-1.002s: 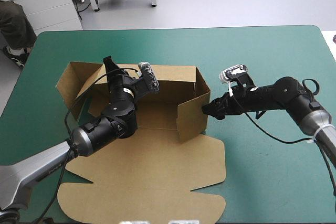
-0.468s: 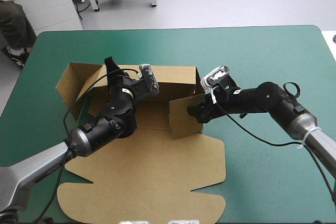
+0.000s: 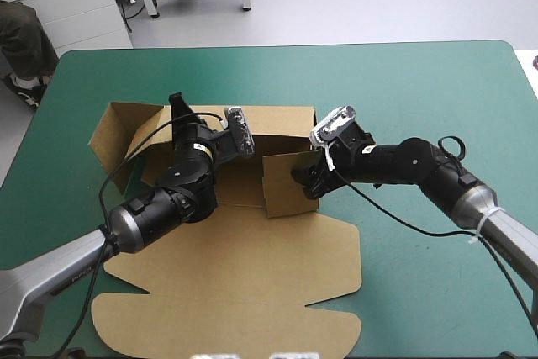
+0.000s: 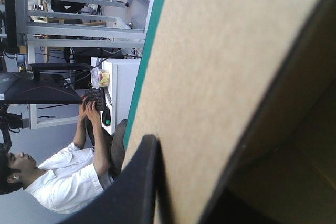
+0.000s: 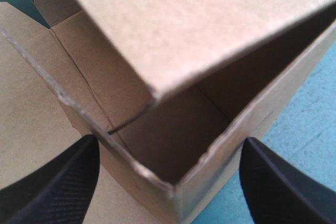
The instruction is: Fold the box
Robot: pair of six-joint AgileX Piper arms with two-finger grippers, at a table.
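Observation:
The brown box [image 3: 244, 266] lies mid-table with its lid flat toward the near edge and its back wall [image 3: 277, 126] raised. My left gripper [image 3: 178, 111] is at the left end of that wall. In the left wrist view the board [image 4: 220, 77] passes between the fingers [image 4: 137, 182], which are shut on it. My right gripper [image 3: 304, 178] is open and presses against the right side wall [image 3: 284, 182], which is swung inward. In the right wrist view that wall's corner [image 5: 157, 177] sits between the spread fingers of the right gripper [image 5: 170, 141].
The box's left side wall [image 3: 118, 132] leans outward near the table's left edge. Teal-green cover [image 3: 420, 81] stretches beyond the box and to its right. The right arm's cable [image 3: 395, 216] hangs low over the cover.
My right gripper has moved left, swinging the box's right side wall inward across the floor. The left arm has hardly moved.

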